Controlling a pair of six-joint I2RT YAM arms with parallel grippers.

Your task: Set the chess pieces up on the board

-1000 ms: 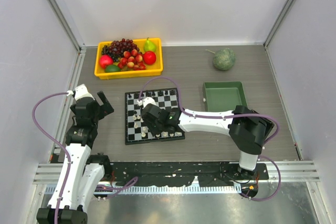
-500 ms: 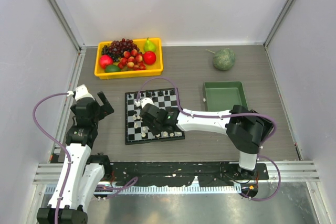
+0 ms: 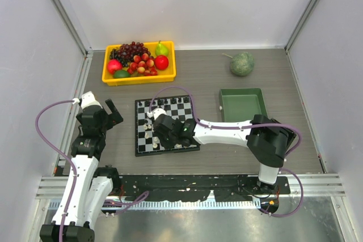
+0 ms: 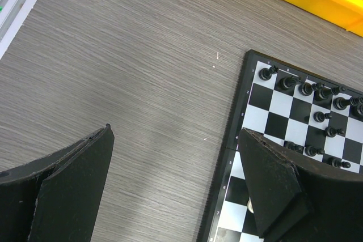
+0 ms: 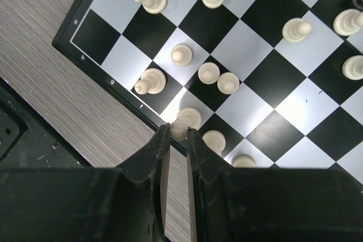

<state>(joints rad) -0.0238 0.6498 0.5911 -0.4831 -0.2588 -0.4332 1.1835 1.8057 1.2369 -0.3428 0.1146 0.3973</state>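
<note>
The right pincer (image 5: pixel 177 130) hangs over the near left part of the board (image 3: pixel 184 110). Its 2 fingers are drawn almost together, with only a thin slit between them. 1 cream piece (image 5: pixel 185 118) lies right at the tips, on the board's near border. Whether the tips actually pinch it cannot be told.

The left pincer (image 4: pixel 176 134) is spread wide and holds nothing. It hangs over bare worktop (image 4: pixel 142 55) just left of the board, touching neither.

The board's dark border carries small white marks. In the right wrist view, h and g read along 1 edge, and 8 and 7 along the adjoining edge. In the left wrist view, digits starting at 1 run down the board's left border.

The black pieces (image 4: pixel 288 81) stand in the rows at the board's far edge. The cream pieces (image 5: pixel 209 72) are scattered over the near squares, several of them crowded close to the right pincer's tips.

Left of the board, a strip of worktop lies open as far as the side wall. The yellow tray (image 3: pixel 139 77) sits beyond the board's far edge with a gap between them. The green tray (image 3: pixel 242 106) sits apart to the board's right, and the right arm crosses the gap between them.
</note>
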